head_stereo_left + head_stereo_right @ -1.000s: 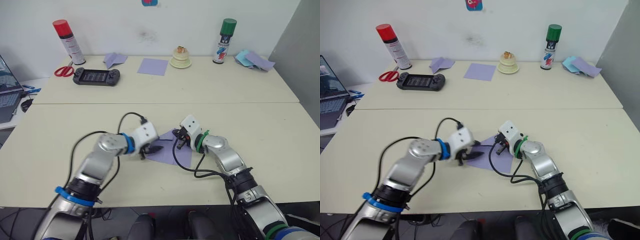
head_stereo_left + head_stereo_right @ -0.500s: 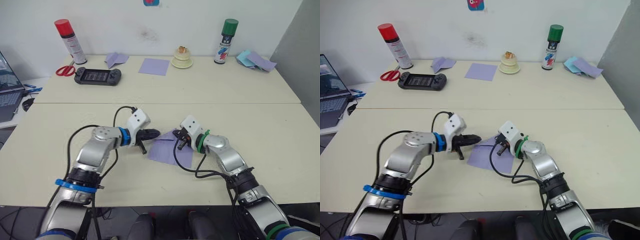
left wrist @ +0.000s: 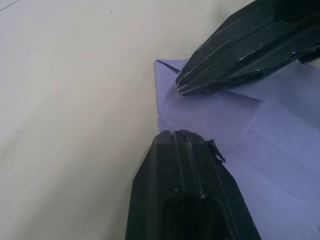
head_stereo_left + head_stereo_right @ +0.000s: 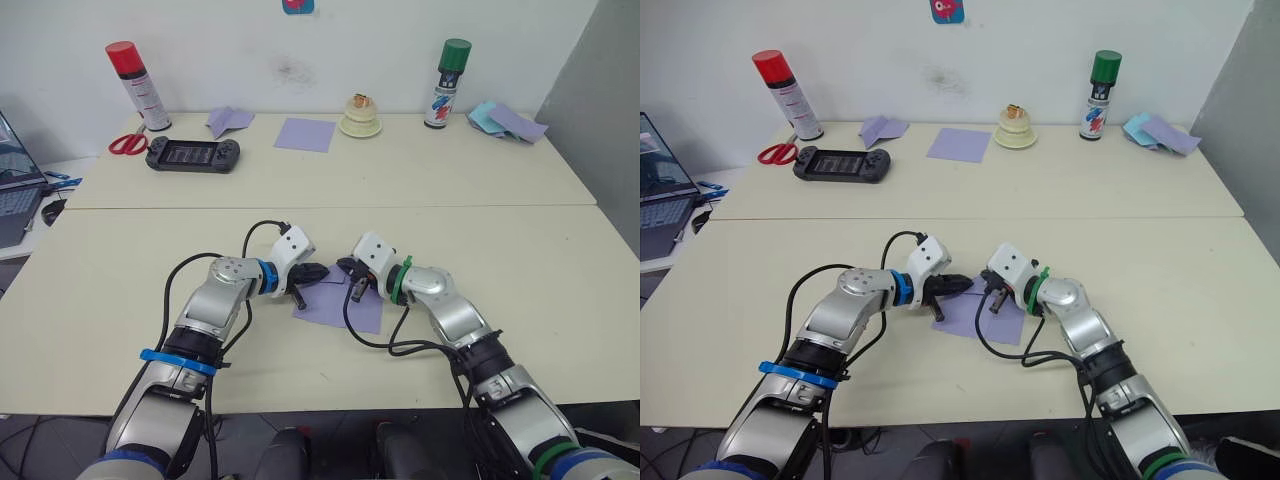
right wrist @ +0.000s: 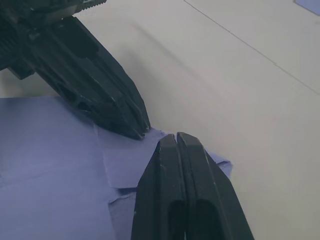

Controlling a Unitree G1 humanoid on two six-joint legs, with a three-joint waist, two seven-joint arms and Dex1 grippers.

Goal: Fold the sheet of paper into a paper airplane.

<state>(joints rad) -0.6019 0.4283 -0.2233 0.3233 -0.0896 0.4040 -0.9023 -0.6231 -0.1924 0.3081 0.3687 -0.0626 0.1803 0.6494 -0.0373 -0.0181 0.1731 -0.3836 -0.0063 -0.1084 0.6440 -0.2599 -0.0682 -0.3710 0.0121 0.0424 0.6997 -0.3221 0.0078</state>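
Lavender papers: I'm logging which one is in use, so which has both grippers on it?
The creased sheet of paper in the middle of the near table, under the left gripper and right gripper; the others lie by the far wall.

Even, bright light is falling from overhead, leaving only soft, short shadows under the arms on the desk [image 4: 120,250]. Faint highlights are glinting along the ridges of the left pincer [image 5: 142,131] (seen close up), while the distant desk surface is softening out of focus
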